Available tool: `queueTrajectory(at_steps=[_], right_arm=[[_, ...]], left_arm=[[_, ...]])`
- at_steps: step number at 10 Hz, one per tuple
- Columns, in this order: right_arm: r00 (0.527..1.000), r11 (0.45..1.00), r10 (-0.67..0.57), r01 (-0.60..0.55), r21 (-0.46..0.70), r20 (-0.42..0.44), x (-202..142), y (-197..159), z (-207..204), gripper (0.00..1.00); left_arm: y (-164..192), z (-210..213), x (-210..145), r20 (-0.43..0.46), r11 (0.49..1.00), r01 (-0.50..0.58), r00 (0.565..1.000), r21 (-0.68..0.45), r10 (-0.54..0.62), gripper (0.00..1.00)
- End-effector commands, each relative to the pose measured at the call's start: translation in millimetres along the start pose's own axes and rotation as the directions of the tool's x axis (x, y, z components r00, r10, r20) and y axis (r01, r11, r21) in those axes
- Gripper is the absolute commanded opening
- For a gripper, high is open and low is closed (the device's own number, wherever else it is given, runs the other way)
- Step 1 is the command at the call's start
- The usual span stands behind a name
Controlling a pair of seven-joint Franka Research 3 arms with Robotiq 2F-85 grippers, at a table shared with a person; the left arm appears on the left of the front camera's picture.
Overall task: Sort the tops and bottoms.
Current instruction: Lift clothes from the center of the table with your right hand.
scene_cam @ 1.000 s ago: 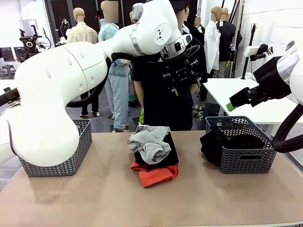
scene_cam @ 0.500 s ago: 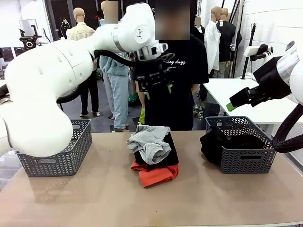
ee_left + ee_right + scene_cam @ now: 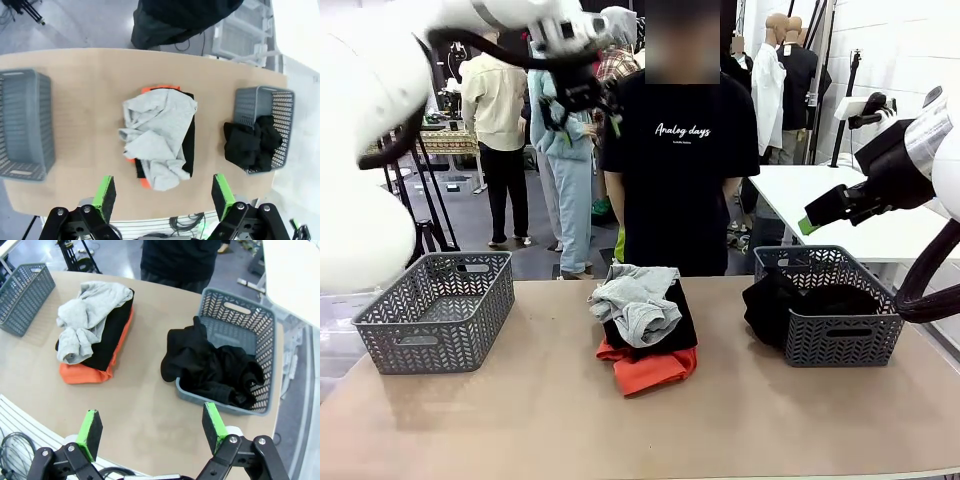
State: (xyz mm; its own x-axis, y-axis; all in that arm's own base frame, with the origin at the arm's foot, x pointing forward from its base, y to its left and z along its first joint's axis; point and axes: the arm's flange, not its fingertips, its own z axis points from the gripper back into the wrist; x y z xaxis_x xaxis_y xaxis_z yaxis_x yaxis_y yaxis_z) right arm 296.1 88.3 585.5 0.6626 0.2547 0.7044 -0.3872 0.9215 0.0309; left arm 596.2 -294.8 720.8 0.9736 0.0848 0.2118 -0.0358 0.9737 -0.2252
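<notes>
A pile lies at the table's middle: a crumpled light grey top (image 3: 635,298) (image 3: 155,135) (image 3: 87,310) on a folded black garment (image 3: 682,322) (image 3: 107,337), with an orange-red top (image 3: 652,368) (image 3: 85,374) underneath. Black bottoms (image 3: 775,305) (image 3: 250,145) (image 3: 210,365) sit bunched in the right basket (image 3: 845,345), spilling over its left wall. My left gripper (image 3: 578,108) (image 3: 164,195) hangs open high above the table's left half, empty. My right gripper (image 3: 810,222) (image 3: 151,427) is open and empty, raised above the right basket.
An empty grey basket (image 3: 440,312) (image 3: 22,125) stands at the table's left. A person in a black T-shirt (image 3: 680,170) stands behind the far edge, right behind the pile. Bare tabletop (image 3: 520,420) stretches along the near side. A white table (image 3: 840,205) is off to the right.
My left arm has swung up and to the left, from in front of the person to the upper left, uncovering the left basket. The right arm and the clothes have not moved.
</notes>
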Motion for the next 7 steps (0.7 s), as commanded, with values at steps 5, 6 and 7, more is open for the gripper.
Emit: queueTrajectory(at_steps=[5, 6, 7], right_arm=[[1.0, 1.0, 0.013, -0.013, 0.004, 0.008, 2, 0, -3, 1.0], [1.0, 1.0, 0.013, -0.013, 0.004, 0.008, 2, 0, -3, 1.0], [1.0, 1.0, 0.013, -0.013, 0.004, 0.008, 2, 0, -3, 1.0]], left_arm=[[12, 24, -6, -0.004, 1.0, 0.014, 1.0, 0.002, -0.014, 1.0], [12, 24, -6, -0.004, 1.0, 0.014, 1.0, 0.002, -0.014, 1.0], [12, 24, -6, -0.004, 1.0, 0.014, 1.0, 0.002, -0.014, 1.0]])
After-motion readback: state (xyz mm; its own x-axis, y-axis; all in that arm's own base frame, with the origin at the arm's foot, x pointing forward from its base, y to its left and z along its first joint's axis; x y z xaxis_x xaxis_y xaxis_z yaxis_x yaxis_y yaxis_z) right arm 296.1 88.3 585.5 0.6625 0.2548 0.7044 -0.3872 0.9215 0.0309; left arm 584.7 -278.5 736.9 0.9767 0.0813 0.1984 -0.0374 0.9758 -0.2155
